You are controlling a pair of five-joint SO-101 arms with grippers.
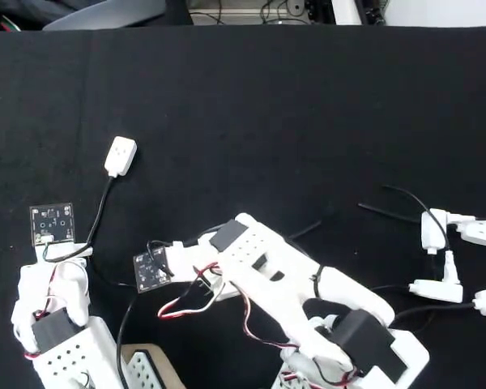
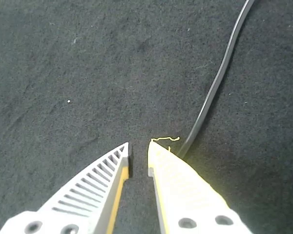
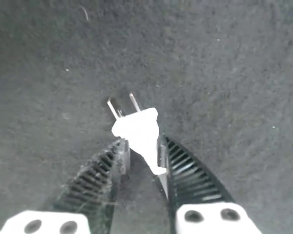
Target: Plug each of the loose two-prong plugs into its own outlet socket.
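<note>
Right jaws: part open around the white two-prong plug (image 3: 136,131), not yet pinching its tapered tail; both prongs point away past the tips, over the bench (image 1: 308,105).
Left jaws: all but closed, only a sliver of gap, holding nothing; a black cable (image 2: 215,87) runs just beside 1 tip.
Socket: the white cable-end block (image 1: 120,156) lies toward 10 o'clock on the bench, apart from both arms.
Other pieces: more white plugs and sockets (image 1: 437,288) cluster at 3 o'clock.
Handling: expect a light, stiff, smooth plastic shell that can twist in your grip; hold the body's flat sides, never the thin prongs or the springy cable.
</note>
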